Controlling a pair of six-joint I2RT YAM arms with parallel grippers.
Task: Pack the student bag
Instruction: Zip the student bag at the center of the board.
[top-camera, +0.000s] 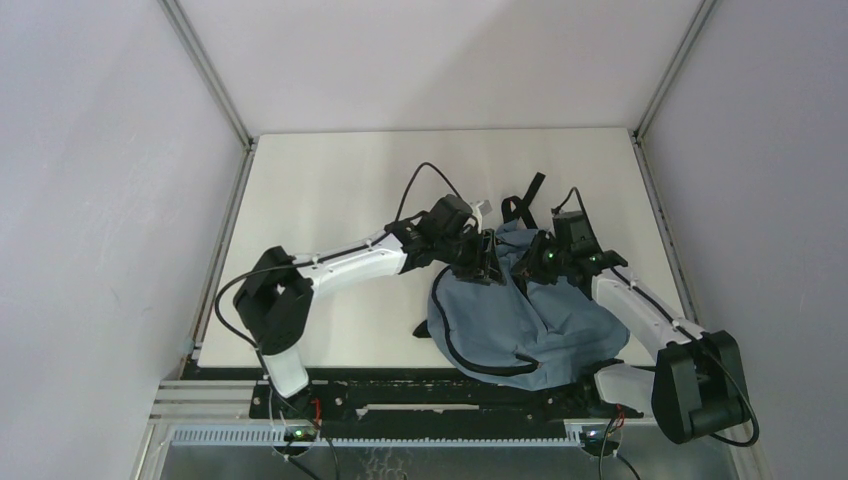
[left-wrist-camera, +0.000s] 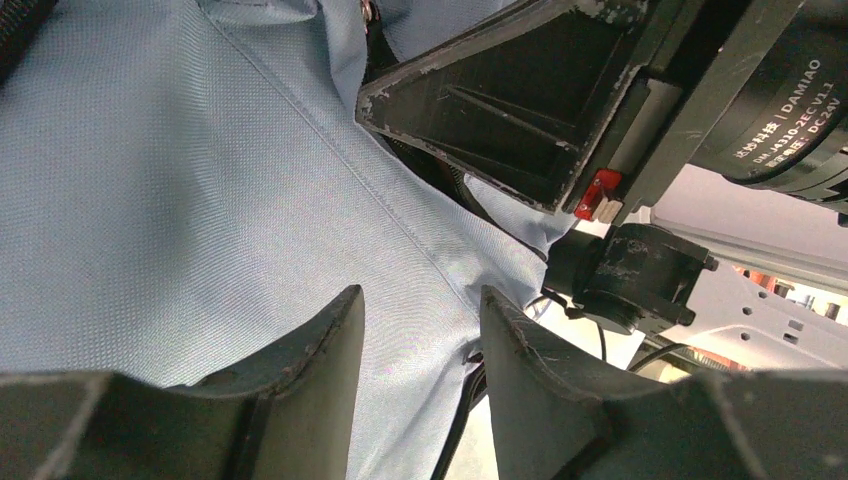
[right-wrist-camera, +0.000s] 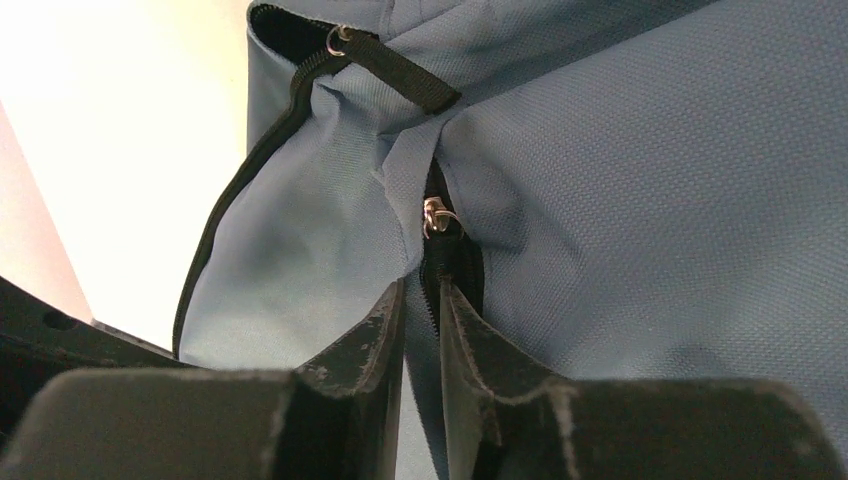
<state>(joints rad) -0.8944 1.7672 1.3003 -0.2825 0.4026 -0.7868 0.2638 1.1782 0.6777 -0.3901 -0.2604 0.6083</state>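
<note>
The dusty-blue student bag (top-camera: 520, 320) lies on the right half of the table, with its black straps (top-camera: 525, 200) at the far end. Both grippers meet at its top. My left gripper (top-camera: 487, 262) (left-wrist-camera: 420, 295) is part open over the blue fabric (left-wrist-camera: 200, 180), with an empty gap between its fingers. My right gripper (top-camera: 540, 258) (right-wrist-camera: 422, 282) is pinched on the bag's black zipper edge, just below the metal zipper pull (right-wrist-camera: 432, 215). A black strap with a ring (right-wrist-camera: 390, 65) crosses above. The bag's inside is hidden.
The white table (top-camera: 330, 190) is walled by grey panels on the left, right and back. The right arm's wrist (left-wrist-camera: 520, 100) hangs close in front of the left camera. Both arm bases stand at the near edge.
</note>
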